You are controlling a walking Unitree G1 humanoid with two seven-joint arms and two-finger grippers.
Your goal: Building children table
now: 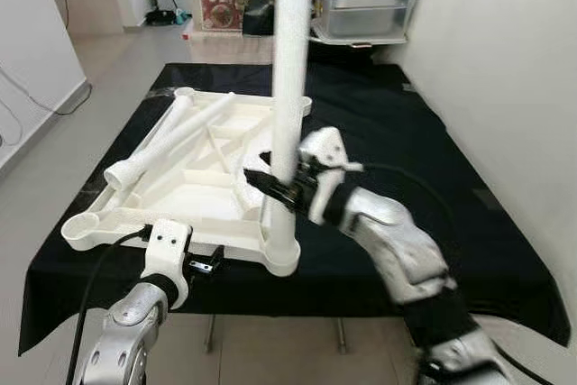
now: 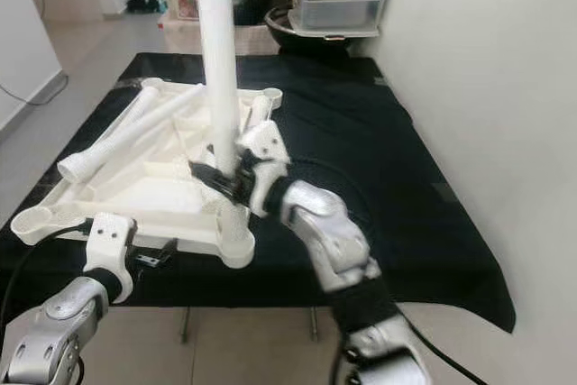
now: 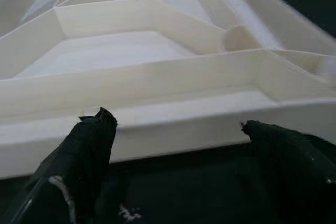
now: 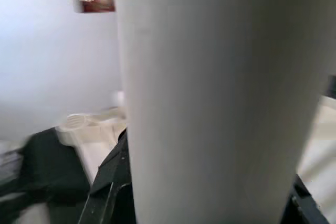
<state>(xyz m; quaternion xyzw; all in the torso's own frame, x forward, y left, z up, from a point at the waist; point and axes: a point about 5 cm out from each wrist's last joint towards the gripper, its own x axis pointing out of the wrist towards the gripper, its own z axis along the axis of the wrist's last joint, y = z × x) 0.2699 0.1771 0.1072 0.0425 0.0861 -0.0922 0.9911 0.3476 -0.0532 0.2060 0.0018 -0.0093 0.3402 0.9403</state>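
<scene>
The right claw point(image 1: 270, 182) is gripping the upright white leg point(image 1: 290, 69), standing in the near corner socket of the inverted tabletop point(image 1: 194, 182). The left claw point(image 3: 173, 129) is hovering wide at the tabletop's near edge. No legible writing.

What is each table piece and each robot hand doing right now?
Tabletop: upside down on the black cloth.
Standing leg: upright in the near right corner socket.
Loose legs: lying across the tabletop.
Right gripper: shut on the standing leg.
Left gripper: open, at the tabletop's near edge.
Near left socket: no leg in it.
</scene>
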